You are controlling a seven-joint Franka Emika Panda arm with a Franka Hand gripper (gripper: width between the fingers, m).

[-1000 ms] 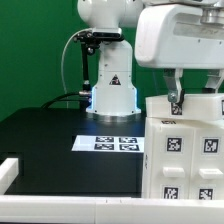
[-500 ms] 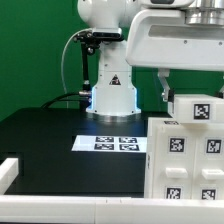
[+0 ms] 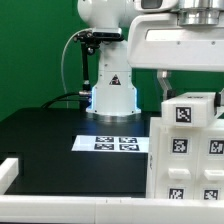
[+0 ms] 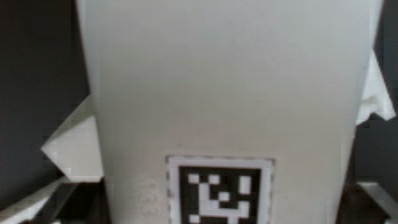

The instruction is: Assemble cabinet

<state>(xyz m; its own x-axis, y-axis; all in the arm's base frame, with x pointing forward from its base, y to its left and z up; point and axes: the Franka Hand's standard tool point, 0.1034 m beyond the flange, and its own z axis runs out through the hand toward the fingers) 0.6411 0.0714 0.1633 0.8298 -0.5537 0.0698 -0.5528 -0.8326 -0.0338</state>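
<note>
— What's around you?

— A black worktop point(image 3: 50, 135) fills the lower left of the exterior view, with a green wall behind it in the upper left. The marker board point(image 3: 113, 143) lies flat at the centre of that frame. A white rail point(image 3: 60, 202) runs along the bottom edge. My base point(image 3: 112, 85) stands at top centre, with a cable looping down its left side.

— Any containers?

— Only the cabinet point(image 3: 185, 160) itself, at the lower right of the exterior view. It is a white box with tags on its faces; I cannot see inside it.

— And the panel?

— A tagged white panel point(image 3: 192, 112) sits at the cabinet's top, at the right edge of the frame. Whether it rests on the box or hangs just above it, I cannot tell. In the wrist view the same panel point(image 4: 222, 120) fills most of the picture, its tag at the lower middle.

— Your pose?

— My wrist hangs over the cabinet in the upper right of the exterior view, pointing down. My end effector point(image 3: 190, 92) is mostly hidden behind the panel; the fingers are pinching it.
</note>
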